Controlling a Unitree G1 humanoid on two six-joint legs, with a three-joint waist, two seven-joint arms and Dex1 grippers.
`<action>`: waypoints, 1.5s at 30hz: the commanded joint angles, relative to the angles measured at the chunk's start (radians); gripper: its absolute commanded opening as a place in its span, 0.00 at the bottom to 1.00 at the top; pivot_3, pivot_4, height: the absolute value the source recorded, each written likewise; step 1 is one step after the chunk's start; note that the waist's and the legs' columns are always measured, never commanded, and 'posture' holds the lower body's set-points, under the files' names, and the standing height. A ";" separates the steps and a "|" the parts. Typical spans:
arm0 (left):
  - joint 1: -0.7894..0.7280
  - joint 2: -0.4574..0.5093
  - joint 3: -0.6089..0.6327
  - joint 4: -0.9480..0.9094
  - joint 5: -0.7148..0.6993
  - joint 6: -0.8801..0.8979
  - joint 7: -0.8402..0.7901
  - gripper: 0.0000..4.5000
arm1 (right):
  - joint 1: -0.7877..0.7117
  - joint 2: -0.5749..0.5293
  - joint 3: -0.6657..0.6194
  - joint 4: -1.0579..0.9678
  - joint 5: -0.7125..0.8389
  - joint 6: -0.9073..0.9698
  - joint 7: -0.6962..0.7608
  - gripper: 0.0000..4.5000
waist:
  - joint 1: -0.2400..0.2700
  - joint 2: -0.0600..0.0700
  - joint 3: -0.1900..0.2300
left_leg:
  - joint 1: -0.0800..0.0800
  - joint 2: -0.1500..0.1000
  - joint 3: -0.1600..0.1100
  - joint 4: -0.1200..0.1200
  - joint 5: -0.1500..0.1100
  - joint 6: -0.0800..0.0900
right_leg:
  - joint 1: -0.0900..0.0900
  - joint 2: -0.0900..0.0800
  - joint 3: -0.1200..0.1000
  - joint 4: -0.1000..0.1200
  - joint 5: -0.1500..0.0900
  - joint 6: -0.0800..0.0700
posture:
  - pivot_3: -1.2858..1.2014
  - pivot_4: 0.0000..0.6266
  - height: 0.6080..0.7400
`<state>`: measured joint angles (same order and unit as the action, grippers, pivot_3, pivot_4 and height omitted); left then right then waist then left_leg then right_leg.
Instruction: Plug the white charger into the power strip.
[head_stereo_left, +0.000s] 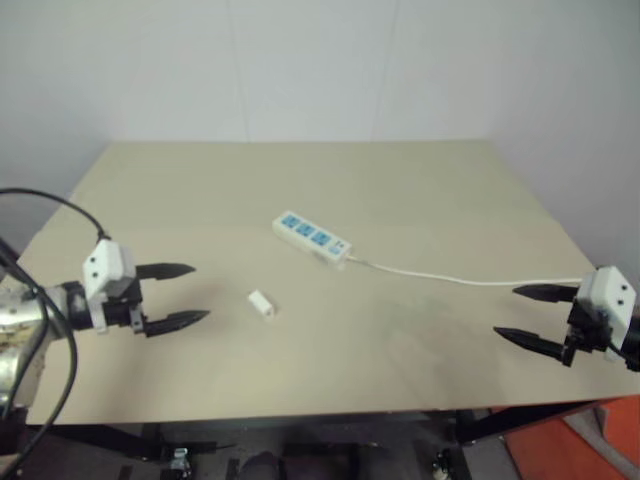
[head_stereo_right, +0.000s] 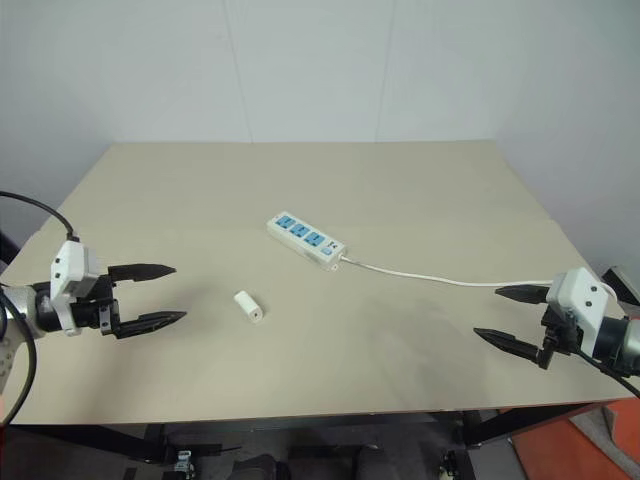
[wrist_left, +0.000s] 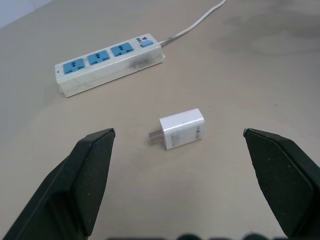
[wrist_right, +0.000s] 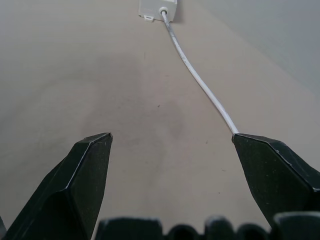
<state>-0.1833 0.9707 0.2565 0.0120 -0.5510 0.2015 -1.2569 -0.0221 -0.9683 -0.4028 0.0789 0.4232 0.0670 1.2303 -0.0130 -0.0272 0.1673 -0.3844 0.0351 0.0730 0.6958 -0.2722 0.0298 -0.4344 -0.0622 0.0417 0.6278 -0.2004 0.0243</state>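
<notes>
The white charger (head_stereo_left: 262, 304) lies on its side on the beige table (head_stereo_left: 300, 190), in front of the power strip; its metal prongs show in the left wrist view (wrist_left: 181, 128). The power strip (head_stereo_left: 312, 236) lies flat near the table's middle with three blue socket faces up, and its thin white cord (head_stereo_left: 460, 279) runs off to the right. My left gripper (head_stereo_left: 190, 294) hovers open to the left of the charger, pointing at it with nothing between its fingers. Over the table's right edge my right gripper (head_stereo_left: 520, 312) is open and empty, close to the cord.
A pale wall rises behind the table. A black cable (head_stereo_left: 60, 210) loops by my left arm. The table's front edge (head_stereo_left: 300, 415) runs just below both grippers, with dark frame parts and an orange object (head_stereo_left: 590, 450) beneath at the right.
</notes>
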 joint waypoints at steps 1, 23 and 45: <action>0.002 0.002 0.026 -0.026 -0.006 0.003 -0.007 1.00 | -0.010 -0.004 -0.019 -0.010 -0.003 -0.042 -0.001 1.00 | 0.000 0.000 0.000 | 0.000 0.000 0.000 0.000 0.000 0.000 | 0.000 0.000 0.000 0.000 0.000 0.000 | 0.52 0.24 1.00; 0.052 -0.010 0.066 -0.047 -0.006 -0.007 -0.010 1.00 | -0.106 -0.006 0.045 0.069 -0.026 -0.067 0.020 1.00 | 0.000 0.000 0.000 | 0.000 0.000 0.000 0.000 0.000 0.000 | 0.000 0.000 0.000 0.000 0.000 0.000 | 0.52 0.24 1.00; -0.117 -0.041 -0.061 0.066 0.095 -0.058 -0.041 1.00 | -0.897 0.478 0.488 0.915 -0.402 -0.232 -0.245 1.00 | -0.028 0.000 0.000 | -0.005 0.000 0.001 -0.001 0.000 0.000 | -0.006 0.001 0.001 -0.001 0.001 -0.002 | 0.52 0.24 1.00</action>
<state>-0.2823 0.9302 0.1847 0.0822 -0.4642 0.1689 -1.2990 -0.8748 -0.4931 0.0903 0.9353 0.0398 -0.1252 1.0175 -0.0407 -0.0277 0.1670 -0.3901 0.0354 0.0742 0.6947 -0.2719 0.0294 -0.4403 -0.0613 0.0424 0.6278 -0.1991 0.0221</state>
